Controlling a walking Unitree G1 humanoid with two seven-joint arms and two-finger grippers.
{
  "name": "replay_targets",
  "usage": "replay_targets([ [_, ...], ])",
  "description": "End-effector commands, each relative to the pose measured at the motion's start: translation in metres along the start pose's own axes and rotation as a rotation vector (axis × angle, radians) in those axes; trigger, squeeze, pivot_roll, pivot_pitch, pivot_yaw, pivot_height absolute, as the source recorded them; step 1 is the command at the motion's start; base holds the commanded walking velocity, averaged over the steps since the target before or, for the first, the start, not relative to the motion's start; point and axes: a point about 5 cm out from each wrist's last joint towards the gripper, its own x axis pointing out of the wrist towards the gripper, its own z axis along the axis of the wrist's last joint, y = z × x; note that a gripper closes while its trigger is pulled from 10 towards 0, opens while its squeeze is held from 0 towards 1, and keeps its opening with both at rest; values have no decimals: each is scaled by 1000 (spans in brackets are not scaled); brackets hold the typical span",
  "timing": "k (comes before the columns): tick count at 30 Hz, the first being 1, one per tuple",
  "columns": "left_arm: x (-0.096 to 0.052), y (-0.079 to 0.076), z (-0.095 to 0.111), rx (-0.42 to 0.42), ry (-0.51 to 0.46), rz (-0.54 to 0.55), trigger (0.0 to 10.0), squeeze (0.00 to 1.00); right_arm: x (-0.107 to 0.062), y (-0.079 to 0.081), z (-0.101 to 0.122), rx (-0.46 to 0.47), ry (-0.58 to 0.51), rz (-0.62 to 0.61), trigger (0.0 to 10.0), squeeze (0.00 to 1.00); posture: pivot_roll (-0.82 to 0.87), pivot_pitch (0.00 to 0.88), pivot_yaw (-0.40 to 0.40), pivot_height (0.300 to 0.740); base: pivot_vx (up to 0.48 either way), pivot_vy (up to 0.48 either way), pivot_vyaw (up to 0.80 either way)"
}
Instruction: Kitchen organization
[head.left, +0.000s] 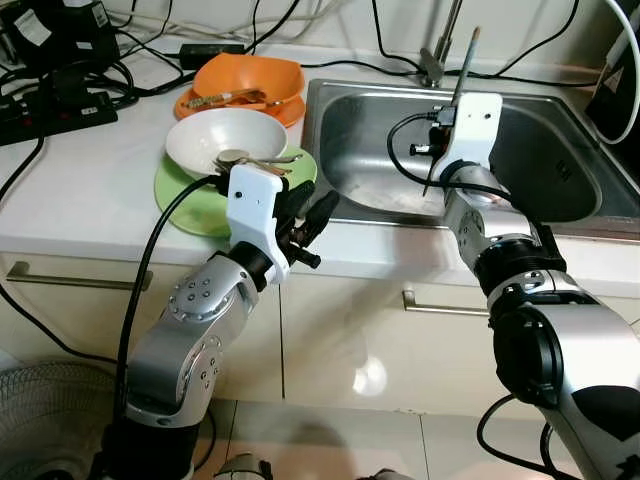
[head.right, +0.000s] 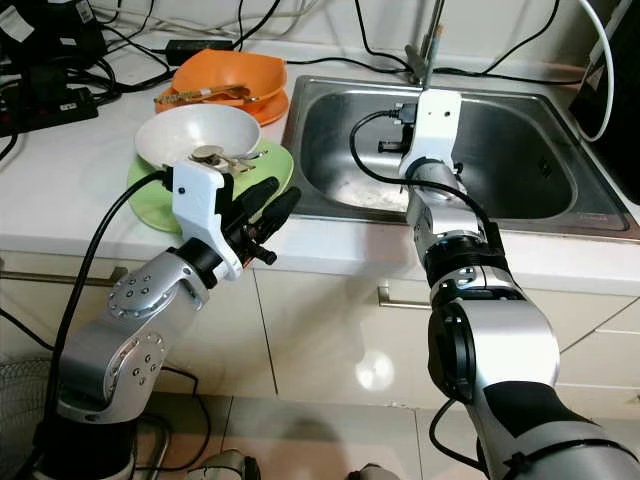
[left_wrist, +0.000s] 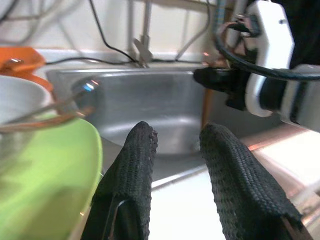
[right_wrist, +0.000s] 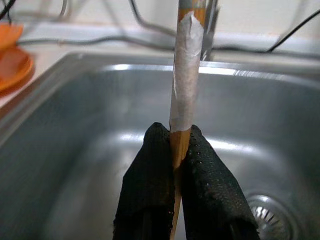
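My right gripper (right_wrist: 175, 134) is shut on a thin wooden stick (head.left: 466, 62) with pale tape wound round its upper part, held nearly upright over the steel sink (head.left: 360, 150). My left gripper (head.left: 318, 216) stands open at the counter's front edge, just right of a green plate (head.left: 185, 205), with nothing between its fingers (left_wrist: 134, 165). On the plate sits a white bowl (head.left: 225, 135) with metal spoons (head.left: 255, 160) lying across its rim. Behind it an orange bowl (head.left: 255, 75) on an orange plate holds more cutlery.
A faucet (head.left: 436, 62) rises behind the sink. A power strip (head.left: 55, 110) and several black cables cover the counter's back left. A dark object (head.left: 615, 90) stands at the far right. Cabinet drawers with handles (head.left: 70, 280) lie below, and a fan (head.left: 35, 420) stands on the floor.
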Motion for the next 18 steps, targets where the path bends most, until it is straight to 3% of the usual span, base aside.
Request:
replay_targets([
  [1, 1, -6, -6, -15, 42, -49, 10000, 0, 2, -1, 6, 20, 22, 9, 10000, 0, 97, 65, -43, 718, 0, 0, 0],
  [18, -1, -14, -5, 5, 104, -88, 10000, 0, 0, 10, -12, 71, 137, 43, 10000, 0, 117, 84, -41, 718, 0, 0, 0],
])
